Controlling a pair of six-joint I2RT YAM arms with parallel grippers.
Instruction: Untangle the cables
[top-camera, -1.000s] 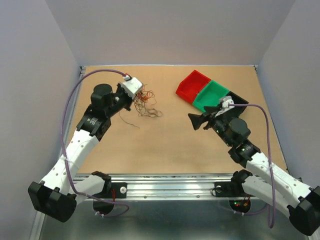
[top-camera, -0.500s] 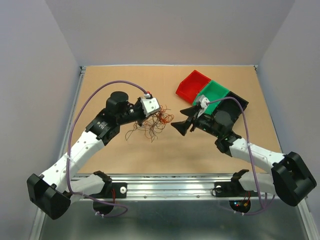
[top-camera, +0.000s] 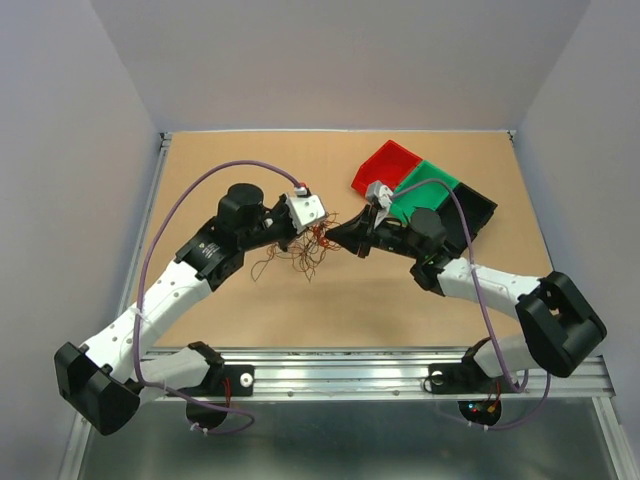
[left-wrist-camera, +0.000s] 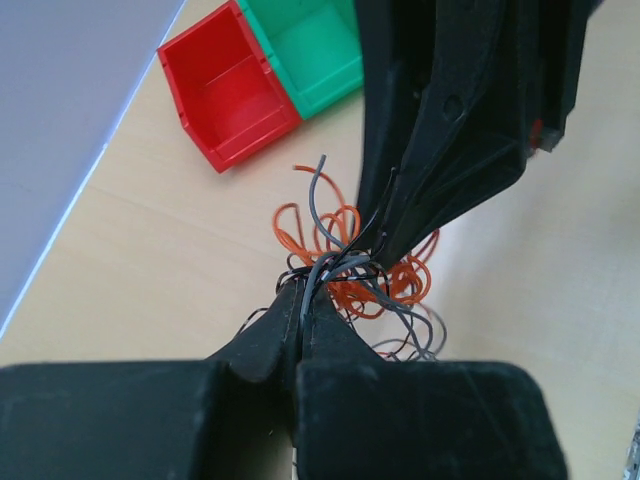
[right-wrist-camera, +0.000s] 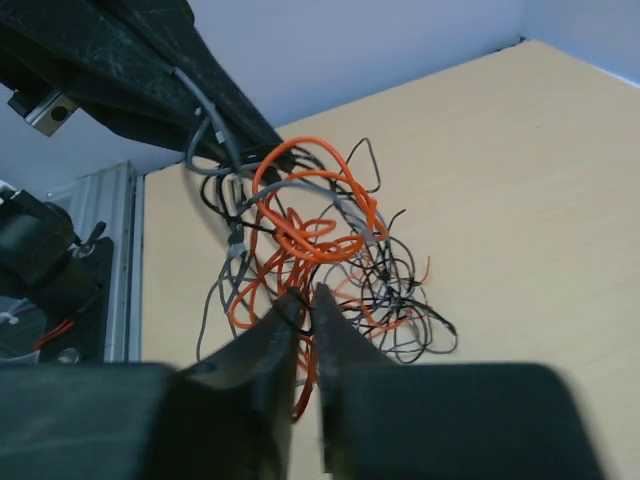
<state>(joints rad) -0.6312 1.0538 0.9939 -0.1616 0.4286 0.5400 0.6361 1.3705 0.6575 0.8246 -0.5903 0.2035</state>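
Near the middle of the tabletop (top-camera: 350, 305), a loose clump of thin orange and dark cables (top-camera: 303, 252) is held between two robot arms. The left fingers (left-wrist-camera: 265, 345) are clamped shut on a bundle of strands. The right fingers (right-wrist-camera: 262, 350) meet them almost tip to tip and appear pinched on other strands, probably so the arms can draw the knot apart. A red bin (top-camera: 385, 165) and a green bin (top-camera: 430, 185) sit close behind.
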